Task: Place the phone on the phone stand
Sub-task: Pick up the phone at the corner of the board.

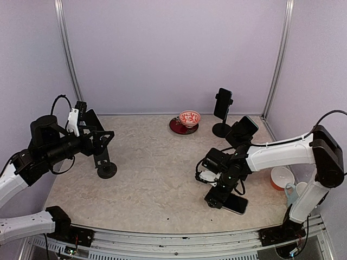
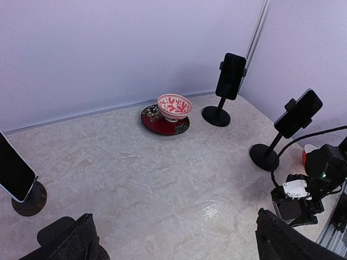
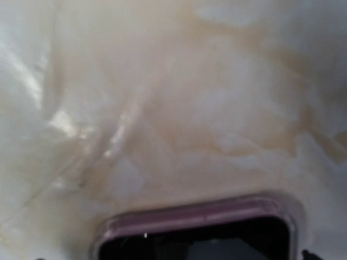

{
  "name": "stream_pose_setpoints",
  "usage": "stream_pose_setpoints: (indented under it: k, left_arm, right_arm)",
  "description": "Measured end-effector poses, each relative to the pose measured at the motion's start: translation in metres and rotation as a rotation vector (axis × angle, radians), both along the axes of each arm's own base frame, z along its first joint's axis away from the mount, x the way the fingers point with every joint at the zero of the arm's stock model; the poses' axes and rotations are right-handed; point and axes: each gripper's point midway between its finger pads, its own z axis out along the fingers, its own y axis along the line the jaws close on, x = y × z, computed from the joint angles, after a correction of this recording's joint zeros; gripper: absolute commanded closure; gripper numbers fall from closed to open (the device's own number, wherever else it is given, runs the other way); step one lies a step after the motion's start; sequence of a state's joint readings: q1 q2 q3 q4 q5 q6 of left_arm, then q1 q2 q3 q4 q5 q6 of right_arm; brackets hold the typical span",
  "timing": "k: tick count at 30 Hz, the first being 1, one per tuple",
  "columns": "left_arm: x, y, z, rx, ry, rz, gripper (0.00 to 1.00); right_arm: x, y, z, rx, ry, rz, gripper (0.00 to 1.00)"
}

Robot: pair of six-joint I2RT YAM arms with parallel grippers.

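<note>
Reaching down over the dark smartphone in a pinkish case [image 1: 238, 205], which is lying flat on the pale marbled tabletop [image 1: 157, 184] at about five o'clock, the right gripper [image 1: 216, 199] is showing jaws spread wide with nothing clamped. The right wrist view is catching only the case's rounded end.

For a clean pick, the jaws are needing to straddle the phone's narrow width squarely and bite its edges at table level, since a flat slab is probably offering little to grab.

The left gripper [image 2: 172, 222] is hanging at nine o'clock, jaws wide and empty, by a black round-based phone stand [image 1: 107, 171]. Whether that cradle is free cannot be told.

At one to two o'clock, a far loaded stand [image 1: 223, 104] and a near loaded stand [image 1: 242, 129] are each carrying a dark phone. The nearer one is sitting just behind the right forearm and risking a knock on the lift.

A red-and-white patterned bowl [image 1: 190, 116] on a dark red plate [image 1: 176, 127] is sitting near twelve o'clock, and a white cup [image 1: 282, 174] at four.
</note>
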State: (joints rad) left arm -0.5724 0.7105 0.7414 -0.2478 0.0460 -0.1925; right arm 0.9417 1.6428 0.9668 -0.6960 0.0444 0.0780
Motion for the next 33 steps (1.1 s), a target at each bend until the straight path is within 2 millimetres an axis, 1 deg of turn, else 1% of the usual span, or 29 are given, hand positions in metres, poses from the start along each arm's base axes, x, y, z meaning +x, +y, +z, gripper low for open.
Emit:
stream_pose_setpoints:
  k: [5, 14, 15, 18, 20, 24, 26, 33]
  left_arm:
    - [0.002, -0.002, -0.004, 0.007, 0.012, -0.002, 0.01]
    - [0.002, -0.002, -0.002, 0.001, 0.005, -0.003, 0.01]
    - [0.002, -0.002, -0.001, -0.001, 0.002, -0.003, 0.01]
    - [0.003, -0.002, 0.0, -0.003, 0.0, -0.001, 0.01]
    - [0.003, -0.002, 0.0, -0.005, 0.0, 0.001, 0.01]
    - [0.004, 0.0, -0.001, -0.003, 0.001, 0.011, 0.01]
    - [0.005, 0.0, -0.002, -0.003, 0.005, 0.018, 0.01]
    - [0.009, -0.001, -0.008, -0.008, 0.029, 0.028, 0.01]
  right_arm:
    - [0.002, -0.007, -0.012, -0.029, 0.032, -0.004, 0.0]
    - [0.009, -0.009, -0.014, -0.009, 0.038, 0.001, 0.0]
    - [0.009, -0.01, -0.014, -0.006, 0.041, 0.003, 0.02]
    - [0.009, -0.009, -0.015, -0.005, 0.041, 0.007, 0.1]
    - [0.011, -0.009, -0.015, -0.004, 0.042, 0.012, 0.18]
    - [0.013, -0.005, -0.014, -0.007, 0.044, 0.024, 0.4]
    - [0.013, -0.005, -0.013, -0.011, 0.051, 0.023, 0.47]
    - [0.013, -0.003, -0.012, -0.008, 0.056, 0.025, 0.5]
